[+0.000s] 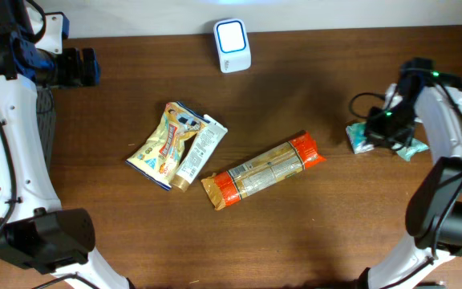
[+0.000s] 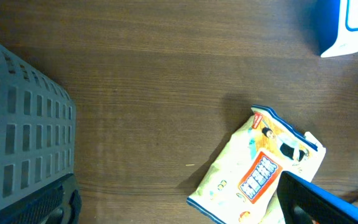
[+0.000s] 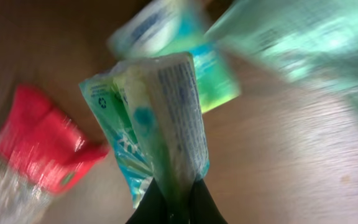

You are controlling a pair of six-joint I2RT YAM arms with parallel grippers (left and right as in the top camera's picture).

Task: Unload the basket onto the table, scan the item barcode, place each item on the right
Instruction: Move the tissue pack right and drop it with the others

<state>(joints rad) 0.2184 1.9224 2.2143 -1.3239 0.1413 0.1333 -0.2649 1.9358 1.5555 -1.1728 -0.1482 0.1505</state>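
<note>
Right gripper [image 3: 174,198]: jaws pinched together on the end of a teal packet [image 3: 166,106]. In the wrist view the packet shows its broad printed faces, its long axis running straight away from the fingertips. Overhead, it sits at the right of the table [image 1: 335,233], its length roughly left-right, well apart from the white scanner [image 1: 233,45]. Left gripper [image 1: 89,67]: jaws spread wide, beside a grey basket [image 2: 17,124].

On the worktop [image 1: 295,241], a scanner [image 1: 233,46] stands at the far edge, near the middle. Nearer and left of centre lies a pouch [image 1: 160,144], with a tube [image 1: 200,149] overlapping its right side. Just right of them a long pack [image 1: 265,169] lies slanted. Small packets [image 1: 363,138] cluster well to the right. A basket [image 2: 17,124] sits at the far left.
</note>
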